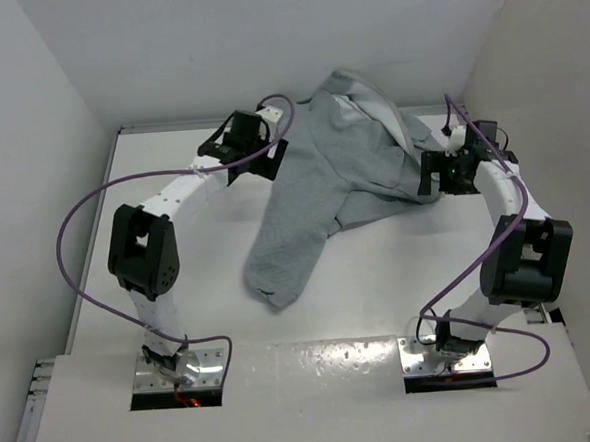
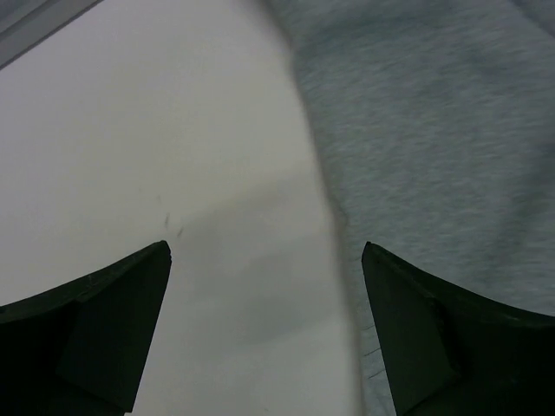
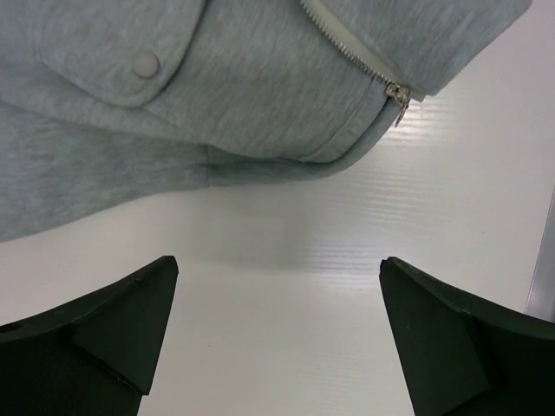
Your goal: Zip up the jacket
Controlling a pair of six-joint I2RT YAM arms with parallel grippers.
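Note:
The grey jacket [image 1: 323,184] lies crumpled on the white table, one sleeve reaching toward the front. My left gripper [image 1: 271,157] is open at the jacket's left edge. In the left wrist view [image 2: 267,251] the jaws straddle bare table, with the jacket's fabric [image 2: 434,130] under the right finger. My right gripper [image 1: 425,178] is open at the jacket's right edge. In the right wrist view [image 3: 279,264] it is over bare table, short of the jacket's hem [image 3: 260,104]. The white zipper [image 3: 347,39] ends in a metal slider [image 3: 399,95]. A pocket flap with a snap [image 3: 145,62] lies to the left.
The white table [image 1: 379,276] is walled in at the back and both sides. Its back left edge shows in the left wrist view [image 2: 35,35]. Purple cables loop from both arms. The arm bases stand at the near edge.

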